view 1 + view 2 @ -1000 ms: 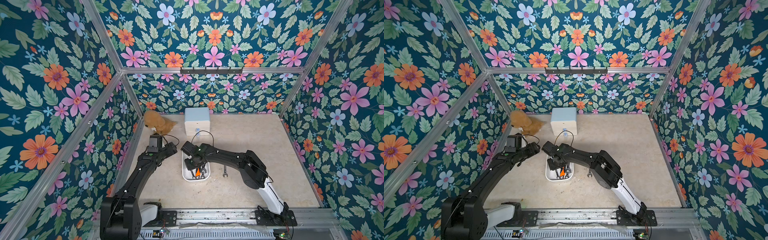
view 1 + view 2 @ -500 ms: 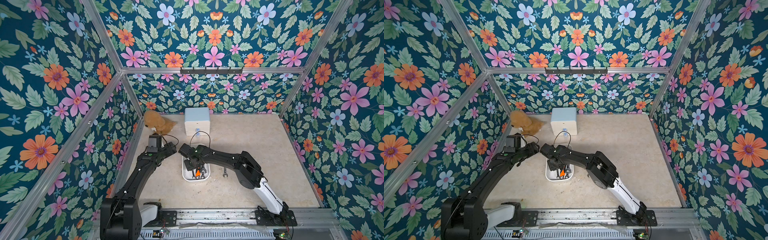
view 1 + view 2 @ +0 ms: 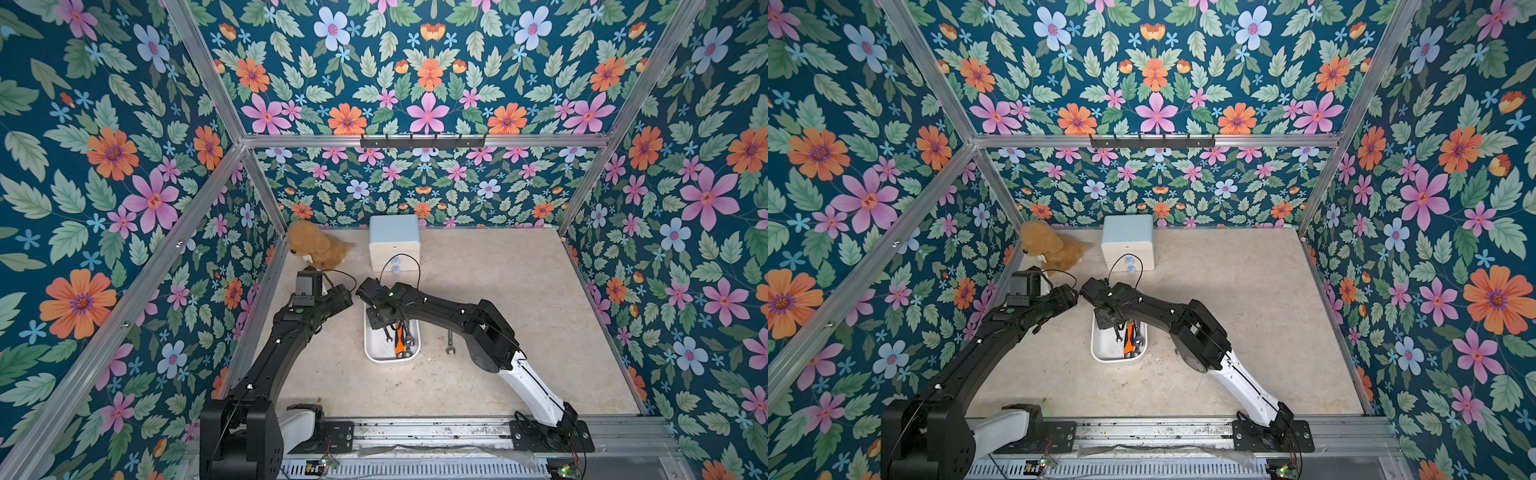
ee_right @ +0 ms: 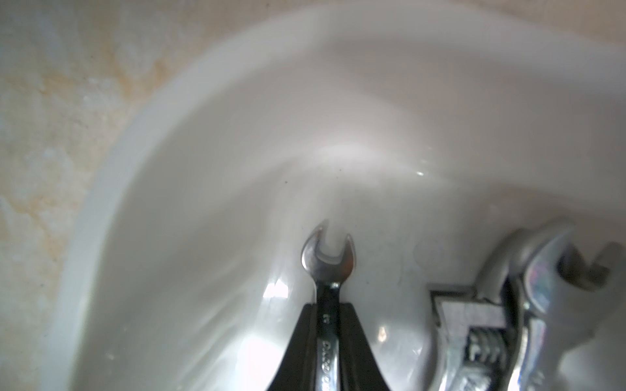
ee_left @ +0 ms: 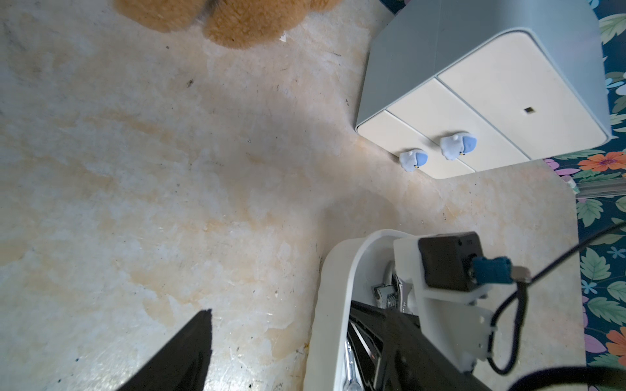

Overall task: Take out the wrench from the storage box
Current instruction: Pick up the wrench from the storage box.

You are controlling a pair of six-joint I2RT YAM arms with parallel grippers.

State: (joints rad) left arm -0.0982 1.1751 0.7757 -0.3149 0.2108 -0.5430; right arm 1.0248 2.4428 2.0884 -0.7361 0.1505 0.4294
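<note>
several tools sit in the storage box (image 3: 372, 349) beneath the right gripper (image 4: 330, 306), whose jaws are pinched tight on the shank of one slim open-end wrench (image 4: 328, 257) (its head pokes just past the fingertips (image 4: 305, 325)); one adjustable wrench (image 4: 481, 342) lies just beside them. one loose wrench (image 3: 450, 344) rests on the table (image 3: 498, 282) outside the box. the left gripper (image 5: 281, 308) hangs spread wide, empty.

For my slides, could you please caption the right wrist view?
Right gripper clamps a slim wrench inside the storage box.

The storage box (image 3: 375, 352) holds wrenches (image 3: 409, 341) and sits before the cabinet (image 3: 394, 237); a loose wrench (image 3: 450, 344) lies right of it.
</note>
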